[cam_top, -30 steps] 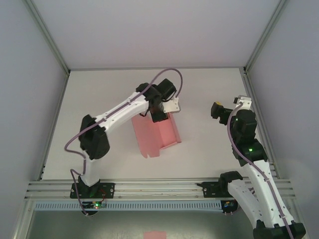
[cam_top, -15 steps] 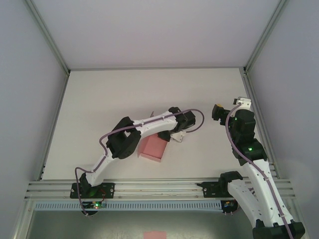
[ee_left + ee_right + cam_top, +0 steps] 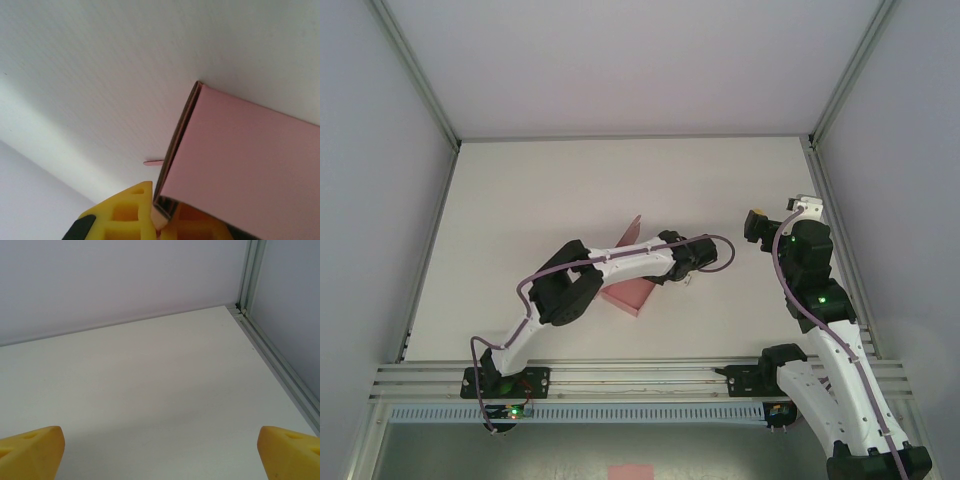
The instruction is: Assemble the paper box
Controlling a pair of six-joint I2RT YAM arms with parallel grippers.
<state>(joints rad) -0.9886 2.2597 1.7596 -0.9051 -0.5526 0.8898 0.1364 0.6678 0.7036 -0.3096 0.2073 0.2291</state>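
Tightly, left gripper [image 3: 159, 222] pinches paper box [image 3: 240, 160] (right gripper [image 3: 160, 445] agape).

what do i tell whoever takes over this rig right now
The left gripper is shut on an edge of the pink paper box.
The right gripper is open and holds nothing, above the table near its right side.
The box is mid-table under the left arm, tilted, with one flap pointing up beyond the arm.
Done: card gripped, looks partly folded.
Left: finish the folds and close the flaps; how far along it is cannot be told.
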